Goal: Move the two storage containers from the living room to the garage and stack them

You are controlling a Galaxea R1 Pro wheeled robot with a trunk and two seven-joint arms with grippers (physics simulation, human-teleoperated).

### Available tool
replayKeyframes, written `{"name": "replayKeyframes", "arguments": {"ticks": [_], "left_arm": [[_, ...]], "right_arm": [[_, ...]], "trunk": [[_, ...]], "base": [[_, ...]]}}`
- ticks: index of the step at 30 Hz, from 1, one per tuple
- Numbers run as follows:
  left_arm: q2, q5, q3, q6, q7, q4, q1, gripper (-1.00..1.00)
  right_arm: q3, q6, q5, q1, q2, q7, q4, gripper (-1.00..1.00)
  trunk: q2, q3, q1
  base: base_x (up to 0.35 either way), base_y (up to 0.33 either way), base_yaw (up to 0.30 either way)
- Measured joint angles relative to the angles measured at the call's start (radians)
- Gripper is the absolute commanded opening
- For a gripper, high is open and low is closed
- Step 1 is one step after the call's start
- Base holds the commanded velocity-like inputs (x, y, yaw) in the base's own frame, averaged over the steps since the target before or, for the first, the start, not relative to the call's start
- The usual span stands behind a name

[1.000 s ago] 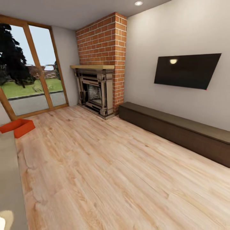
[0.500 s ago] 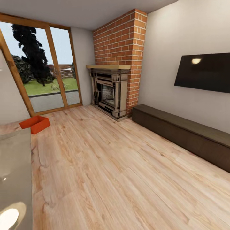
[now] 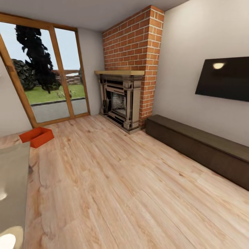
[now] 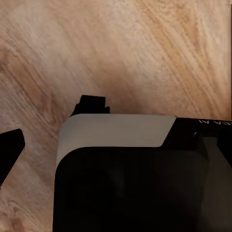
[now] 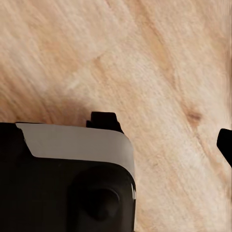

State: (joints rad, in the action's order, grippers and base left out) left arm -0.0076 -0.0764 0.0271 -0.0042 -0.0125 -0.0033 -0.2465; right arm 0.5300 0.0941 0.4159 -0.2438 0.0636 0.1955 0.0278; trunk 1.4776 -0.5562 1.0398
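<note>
Panning slightly since prev frame, container (image 3: 37, 136) near glass doors (image 3: 45, 86), wrist-cam fingers (image 4: 94, 104) spread, empty.

In the head view the wall-mounted television (image 3: 224, 79) and the long dark bench (image 3: 204, 147) below it run off the right edge, and the pale grey surface (image 3: 12, 186) at lower left is cut by 2 edges. Only 1 orange-red container (image 3: 36, 136) shows. In each wrist view a finger tip shows far out at the frame edge, so the left gripper (image 4: 53, 130) and the right gripper (image 5: 164, 133) are both open.
</note>
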Motion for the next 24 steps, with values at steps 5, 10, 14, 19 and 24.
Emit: {"name": "replayKeyframes", "arguments": {"ticks": [5,10,14,19,24], "left_arm": [[0.000,0.000,0.000,0.000,0.000,0.000,0.000,1.00],[0.000,0.000,0.000,0.000,0.000,0.000,0.000,1.00],[0.000,0.000,0.000,0.000,0.000,0.000,0.000,1.00],[0.000,0.000,0.000,0.000,0.000,0.000,0.000,1.00],[0.000,0.000,0.000,0.000,0.000,0.000,0.000,1.00]], "right_arm": [[0.000,-0.001,-0.003,0.000,-0.002,0.000,0.000,1.00],[0.001,-0.004,-0.005,0.000,0.001,-0.001,0.000,1.00],[0.002,-0.003,-0.006,0.000,0.001,-0.002,0.000,1.00],[0.002,-0.003,-0.007,0.000,0.002,-0.002,0.000,1.00],[0.002,-0.001,-0.005,0.000,0.002,-0.002,0.000,1.00]], "trunk": [[0.000,0.000,0.000],[0.000,0.000,0.000],[0.000,0.000,0.000],[0.000,0.000,0.000],[0.000,0.000,0.000]], "base": [[0.323,0.000,0.000],[0.323,0.000,0.000],[0.323,0.000,0.000],[0.323,0.000,0.000],[0.323,0.000,0.000]]}}
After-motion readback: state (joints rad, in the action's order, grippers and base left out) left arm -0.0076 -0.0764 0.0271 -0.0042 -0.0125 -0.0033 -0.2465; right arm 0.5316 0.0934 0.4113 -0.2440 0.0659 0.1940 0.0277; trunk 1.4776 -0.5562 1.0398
